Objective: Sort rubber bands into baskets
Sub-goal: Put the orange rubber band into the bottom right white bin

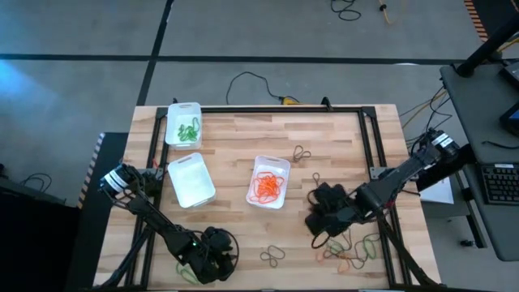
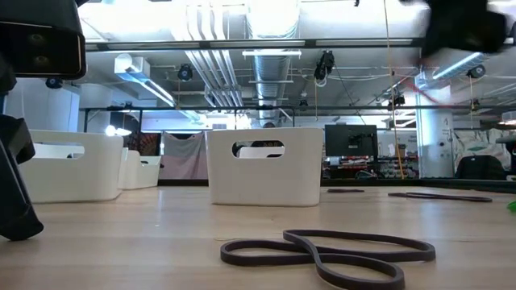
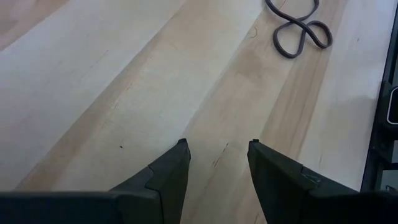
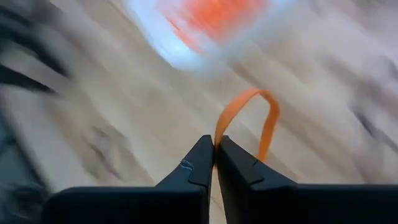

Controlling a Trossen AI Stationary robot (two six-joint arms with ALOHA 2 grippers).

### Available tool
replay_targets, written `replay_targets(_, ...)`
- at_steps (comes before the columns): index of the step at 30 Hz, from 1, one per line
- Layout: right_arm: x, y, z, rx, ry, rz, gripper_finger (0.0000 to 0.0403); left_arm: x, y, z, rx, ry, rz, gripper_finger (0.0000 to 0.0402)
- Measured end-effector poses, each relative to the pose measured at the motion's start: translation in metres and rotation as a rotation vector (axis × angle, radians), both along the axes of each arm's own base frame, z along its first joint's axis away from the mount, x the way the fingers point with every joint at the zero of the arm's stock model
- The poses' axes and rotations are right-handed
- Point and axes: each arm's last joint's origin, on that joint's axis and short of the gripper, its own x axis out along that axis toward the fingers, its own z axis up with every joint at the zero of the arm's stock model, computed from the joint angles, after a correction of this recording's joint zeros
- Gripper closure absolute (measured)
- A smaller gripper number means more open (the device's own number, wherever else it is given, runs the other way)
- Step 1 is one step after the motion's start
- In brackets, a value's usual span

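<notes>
Three white baskets stand on the wooden table: one with green rubber bands [image 1: 185, 124] at the far left, one with none [image 1: 191, 180], and one with orange bands [image 1: 268, 182] in the middle. My right gripper [image 4: 215, 144], to the right of the orange basket [image 1: 320, 212], is shut on an orange rubber band [image 4: 249, 115]. My left gripper [image 3: 217, 144] hangs open over bare wood near the table's front edge [image 1: 223, 258]. A dark band [image 3: 298, 31] lies ahead of it. My right gripper pinches the orange band at one spot on its loop [image 4: 219, 138], between the ends of its two fingers. The fingers slant downward toward the orange basket. The rest of the loop arches out beyond the fingertips, lifted clear of the table.
A heap of orange and green bands [image 1: 353, 250] lies near the front right corner. Single dark bands lie at the front middle [image 1: 272, 257] and right of the orange basket [image 1: 302, 152] [image 1: 316, 177]. A black frame [image 1: 373, 138] edges the table.
</notes>
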Motion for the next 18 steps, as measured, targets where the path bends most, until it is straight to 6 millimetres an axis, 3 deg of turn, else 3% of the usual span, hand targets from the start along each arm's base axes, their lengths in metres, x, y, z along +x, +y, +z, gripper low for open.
replay_targets(3,0.023,-0.001,0.017,-0.063,-0.194,0.067,0.0390,0.000,0.000,0.000,0.003,-0.002,0.000,0.0248)
replay_targets(6,0.045,-0.010,0.025,-0.109,-0.279,0.101,0.0390,0.001,0.000,0.000,0.004,-0.003,0.001,0.0248)
replay_targets(12,0.089,-0.041,0.027,-0.170,-0.282,0.097,0.0390,0.001,0.000,0.000,0.000,-0.004,0.003,0.0248)
replay_targets(18,0.132,-0.074,0.013,-0.176,-0.178,0.129,0.0390,-0.002,-0.002,0.000,-0.020,-0.004,0.017,0.0248)
